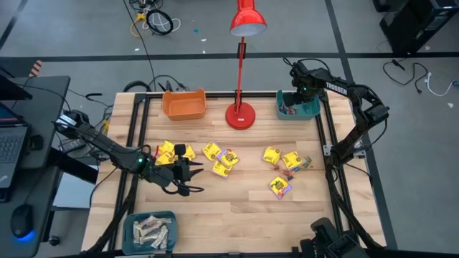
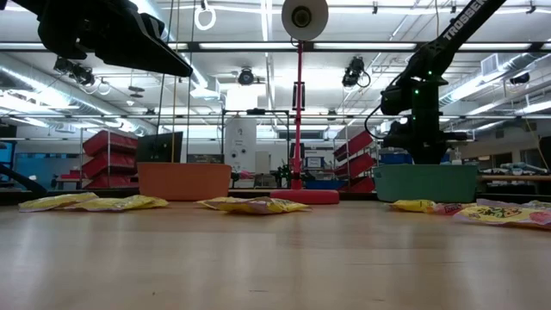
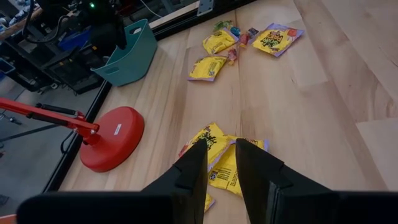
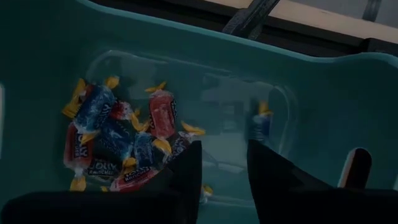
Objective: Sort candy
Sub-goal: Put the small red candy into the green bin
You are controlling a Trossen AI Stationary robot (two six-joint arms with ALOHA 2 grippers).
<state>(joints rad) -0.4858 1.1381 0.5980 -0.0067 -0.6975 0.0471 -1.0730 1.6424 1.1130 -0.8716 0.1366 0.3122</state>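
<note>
A pale wood table (image 1: 237, 204) fills the high view, a workshop with cables on its grey floor beyond it. Clock directions are read on the high view. At 7 o'clock a teal bin near the front (image 1: 150, 231) holds pale beige bars (image 1: 152, 229). The left gripper (image 1: 188, 179) hangs well above the table at about 8 o'clock, fingers parted with nothing between them, pointing toward 3. Yellow packets (image 1: 176, 152) lie just beside it toward 12, and a second cluster of yellow packets (image 1: 221, 160) sits a little farther along its line of reach; in its wrist view a yellow pair (image 3: 225, 163) lies straight ahead of the fingertips. At 11 stands the orange bin (image 1: 184, 104), at 12 the red lamp (image 1: 241, 115). A third scatter of yellow packets and small pieces (image 1: 285, 166) lies at 3. At 1 o'clock the right gripper (image 4: 219, 160) hovers inside the teal bin at the back (image 1: 298, 104), empty, jaws apart, over small red and blue sweets (image 4: 118, 144). The left arm looks nearer the loose candy; open board lies toward 6.
</note>
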